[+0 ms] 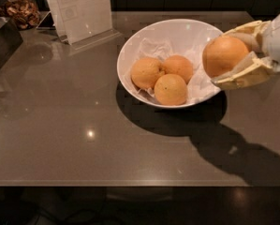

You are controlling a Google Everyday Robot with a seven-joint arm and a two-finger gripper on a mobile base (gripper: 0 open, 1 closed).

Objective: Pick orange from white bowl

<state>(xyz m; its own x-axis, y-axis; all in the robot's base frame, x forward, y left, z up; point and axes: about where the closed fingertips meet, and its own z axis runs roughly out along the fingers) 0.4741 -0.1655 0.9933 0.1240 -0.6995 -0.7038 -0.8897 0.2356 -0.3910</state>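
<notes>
The orange (224, 55) is large, round and deep-coloured, held in the air over the right rim of the white bowl (165, 29). My gripper (233, 55) comes in from the right edge and is shut on it, with one pale yellow finger (240, 76) under the fruit and the other behind it. The bowl stands on the grey table and has crumpled white paper (151, 48) inside. Three smaller, paler oranges (164, 76) stay in the bowl; the front one has a dark speck.
A clear stand holding a white sheet (81, 11) stands at the back left. A dark box (3, 41) and a container of brown snacks (22, 11) sit at the far left. The table's front edge (130, 185) runs along the bottom.
</notes>
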